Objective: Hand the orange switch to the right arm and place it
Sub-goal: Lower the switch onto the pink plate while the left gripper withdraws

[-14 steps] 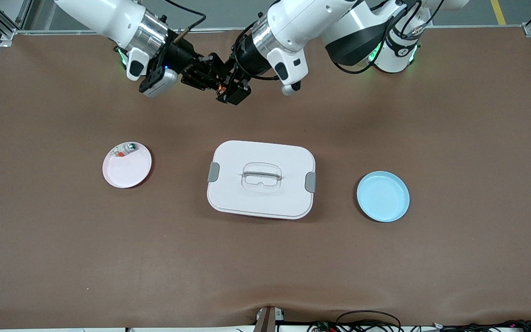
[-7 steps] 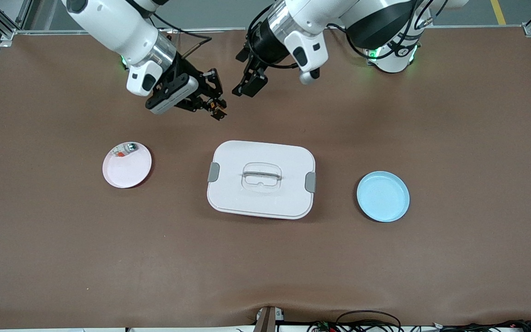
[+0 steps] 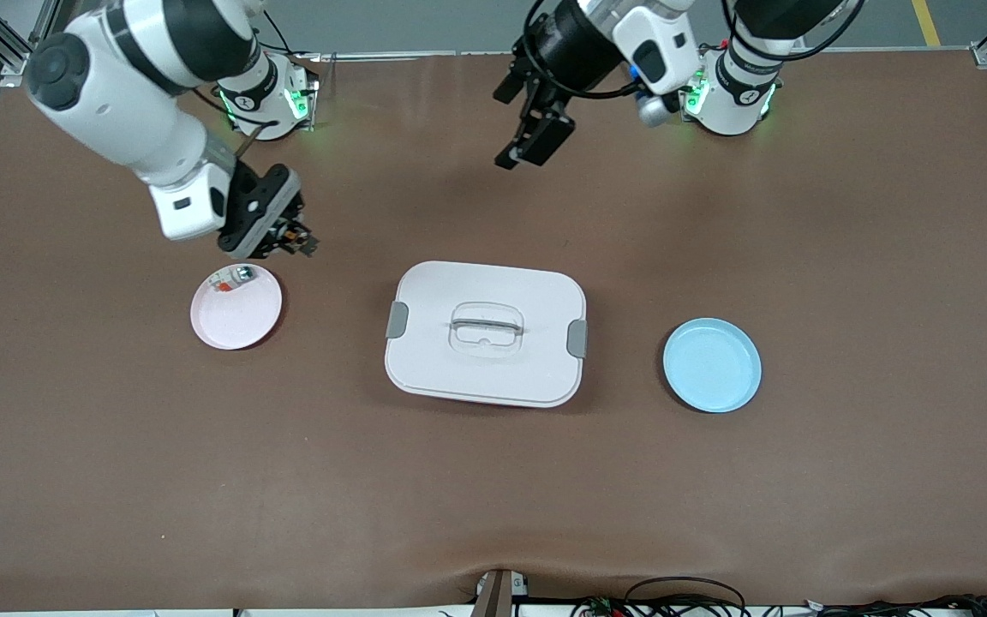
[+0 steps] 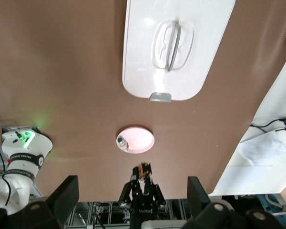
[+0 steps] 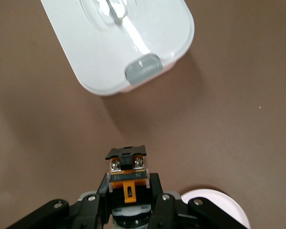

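switch location: the orange switch (image 5: pixel 127 172) is pinched in the right gripper (image 3: pixel 292 242), up in the air well above the table, over bare mat beside the pink plate (image 3: pixel 245 326).
key relation: the plate lies just nearer the front camera than the gripper's tip and toward the right arm's end of the table; the white lidded box (image 3: pixel 485 332) sits toward the table's middle.
switch axis: its long axis runs out along the fingers, black end outward.
nearer arm: the right arm (image 3: pixel 129 94), by a wide margin.
right arm pose: reaching down and forward from its base, wrist tilted toward the plate.
left gripper (image 3: pixel 530 147): released, holding nothing, lifted near its own base; this arm is still drawing back.
plate contents: 1 small white part (image 3: pixel 232 278) at its rim.
likely next: lower over the plate, then let go.
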`<state>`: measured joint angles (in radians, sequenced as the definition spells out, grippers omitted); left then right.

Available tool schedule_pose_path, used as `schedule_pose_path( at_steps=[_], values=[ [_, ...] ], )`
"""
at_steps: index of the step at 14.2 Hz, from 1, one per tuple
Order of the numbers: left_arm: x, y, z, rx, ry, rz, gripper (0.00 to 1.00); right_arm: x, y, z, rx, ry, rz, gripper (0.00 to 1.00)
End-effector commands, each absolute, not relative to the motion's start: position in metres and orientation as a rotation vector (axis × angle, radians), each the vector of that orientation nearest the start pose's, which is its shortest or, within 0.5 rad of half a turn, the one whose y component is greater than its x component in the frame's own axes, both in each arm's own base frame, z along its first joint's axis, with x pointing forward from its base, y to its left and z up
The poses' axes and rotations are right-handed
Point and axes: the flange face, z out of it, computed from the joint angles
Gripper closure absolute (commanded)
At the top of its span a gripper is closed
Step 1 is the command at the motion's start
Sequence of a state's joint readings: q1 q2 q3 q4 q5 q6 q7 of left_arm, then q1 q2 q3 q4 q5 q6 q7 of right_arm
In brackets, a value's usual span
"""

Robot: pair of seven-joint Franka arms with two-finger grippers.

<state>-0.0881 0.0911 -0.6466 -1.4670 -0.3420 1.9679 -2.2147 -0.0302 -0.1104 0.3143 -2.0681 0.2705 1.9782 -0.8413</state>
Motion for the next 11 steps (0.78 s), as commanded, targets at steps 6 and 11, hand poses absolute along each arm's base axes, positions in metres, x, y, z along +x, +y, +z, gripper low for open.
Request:
schedule_pose_path(
  at_steps=[6,11],
  values=[
    [0.474,-0.307,0.688,-2.909,-1.838,0.379,0.0,0.493,0.045,0.385,-2.442,-1.809,-0.106,1.0],
    [0.494,-0.233,0.682,-3.129,-1.255,0.37,0.0,0.477,0.029,0.319,-2.435,-1.922,-0.083,1.0]
  ],
)
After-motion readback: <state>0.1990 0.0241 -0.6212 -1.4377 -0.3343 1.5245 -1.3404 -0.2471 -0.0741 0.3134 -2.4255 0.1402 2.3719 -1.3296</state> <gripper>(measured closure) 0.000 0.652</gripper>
